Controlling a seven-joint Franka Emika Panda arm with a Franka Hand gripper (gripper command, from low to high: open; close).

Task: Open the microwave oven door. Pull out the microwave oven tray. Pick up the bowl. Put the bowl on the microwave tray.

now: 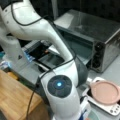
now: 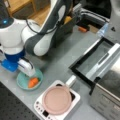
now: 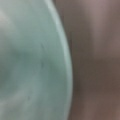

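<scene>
The pale teal bowl (image 2: 23,83) sits on the grey table at a front view's lower left, with an orange piece (image 2: 33,82) inside it. My gripper (image 2: 28,72) hangs right over the bowl's far rim, its white fingers (image 2: 25,66) reaching down to it. In the wrist view the bowl (image 3: 30,62) fills the left half from very close, and no fingers show. The microwave oven (image 1: 100,32) stands with its door (image 2: 86,61) folded down flat, dark glass up. A silver-grey strip (image 2: 103,61) lies across the oven's mouth above the door; it looks like the tray.
A flat pink pan (image 2: 57,99) with a white handle rests on a small white appliance (image 2: 41,110) between bowl and oven. My arm's white links (image 1: 60,90) fill much of a front view. A wooden surface (image 1: 15,97) lies at that view's left.
</scene>
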